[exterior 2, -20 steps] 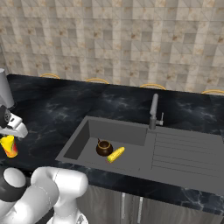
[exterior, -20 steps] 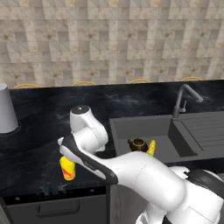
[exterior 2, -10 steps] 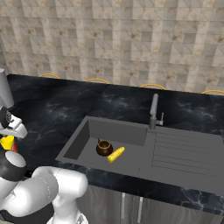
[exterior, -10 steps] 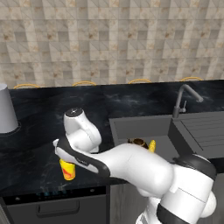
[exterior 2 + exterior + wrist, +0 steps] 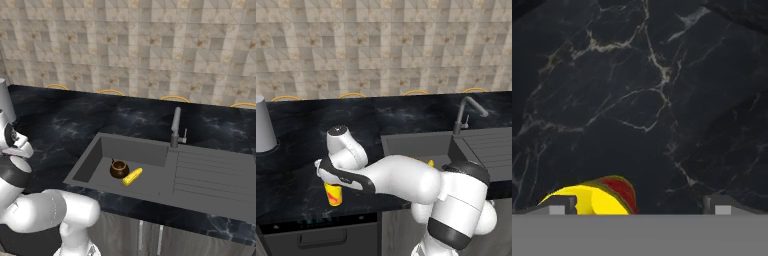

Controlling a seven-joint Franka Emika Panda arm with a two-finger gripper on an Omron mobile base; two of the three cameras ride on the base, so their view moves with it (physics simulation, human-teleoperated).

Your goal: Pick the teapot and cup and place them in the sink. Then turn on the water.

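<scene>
Pincer (image 5: pixel 637 209) spread, fingertips (image 5: pixel 562 204) wide apart over black marble counter (image 5: pixel 662 100); small bright-yellow tapered cup (image 5: pixel 333 193) with red-orange mark directly beneath, nearer one fingertip, ungripped.

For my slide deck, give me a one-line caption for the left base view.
White arm reaches down over the yellow cup on the black marble counter, left of the grey sink.

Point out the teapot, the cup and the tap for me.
teapot (image 5: pixel 118 169), right base view, on its round brown body.
cup (image 5: pixel 333 194), left base view, on its yellow side with the red mark.
tap (image 5: pixel 175 128), right base view, on its upright stem.
</scene>
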